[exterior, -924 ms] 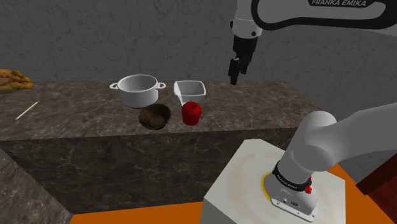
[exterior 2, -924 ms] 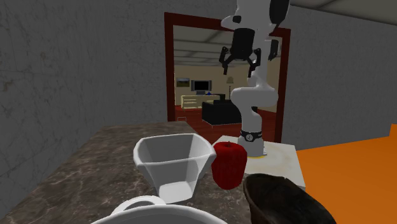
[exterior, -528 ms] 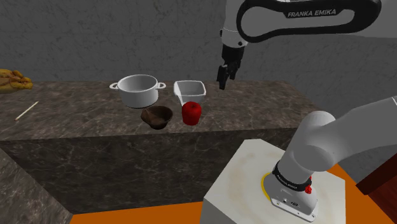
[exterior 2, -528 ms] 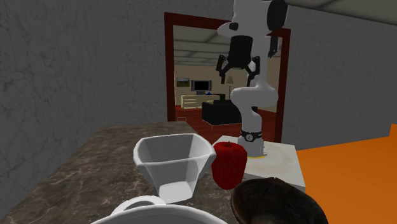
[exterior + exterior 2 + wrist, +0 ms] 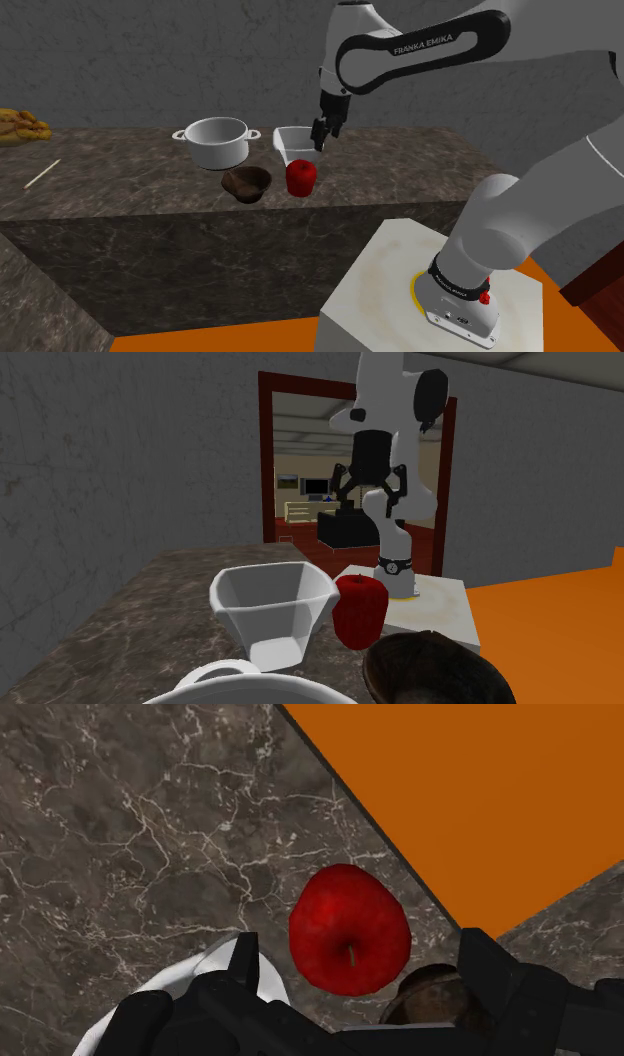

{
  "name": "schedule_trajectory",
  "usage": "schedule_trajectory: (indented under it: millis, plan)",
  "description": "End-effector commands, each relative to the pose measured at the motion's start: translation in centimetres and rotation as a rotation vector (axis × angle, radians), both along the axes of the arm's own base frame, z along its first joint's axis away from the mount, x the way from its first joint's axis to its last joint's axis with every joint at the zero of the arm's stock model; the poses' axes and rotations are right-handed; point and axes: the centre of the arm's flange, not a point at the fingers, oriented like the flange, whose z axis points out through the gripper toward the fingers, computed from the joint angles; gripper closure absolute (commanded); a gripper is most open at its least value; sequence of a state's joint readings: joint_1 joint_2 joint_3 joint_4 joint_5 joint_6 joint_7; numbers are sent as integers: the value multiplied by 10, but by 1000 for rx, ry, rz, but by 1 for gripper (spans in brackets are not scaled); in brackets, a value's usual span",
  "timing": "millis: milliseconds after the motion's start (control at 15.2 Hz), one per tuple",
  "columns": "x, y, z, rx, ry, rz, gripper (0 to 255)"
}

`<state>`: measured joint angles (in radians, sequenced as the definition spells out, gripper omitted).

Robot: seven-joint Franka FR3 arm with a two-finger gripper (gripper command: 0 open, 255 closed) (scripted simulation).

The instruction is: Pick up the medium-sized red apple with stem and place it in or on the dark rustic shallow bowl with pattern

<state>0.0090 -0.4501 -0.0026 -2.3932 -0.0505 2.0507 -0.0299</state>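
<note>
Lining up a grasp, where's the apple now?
In the shoulder view the apple sits on the counter, right of the bowl, in front of the white container.

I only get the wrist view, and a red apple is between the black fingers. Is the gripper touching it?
Observer: No. The shoulder view shows the gripper hanging above the apple, clear of it.
Child: Where's the whole bowl?
Observer: The dark bowl sits on the counter, next to the apple on the shoulder view's left.
Child: What's behind it?
Observer: A white pot with two handles.
</note>
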Motion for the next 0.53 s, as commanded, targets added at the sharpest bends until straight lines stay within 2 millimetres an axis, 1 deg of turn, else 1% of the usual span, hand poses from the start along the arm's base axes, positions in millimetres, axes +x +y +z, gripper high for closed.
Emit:
schedule_trajectory:
  millis: [0, 264, 330, 462]
  plan:
    - [20, 2, -15, 16, -19, 4, 0]
    - [59, 6, -44, 46, -52, 12, 0]
    - [64, 7, -48, 50, -57, 13, 0]
    - [66, 7, -58, 50, -57, 13, 0]
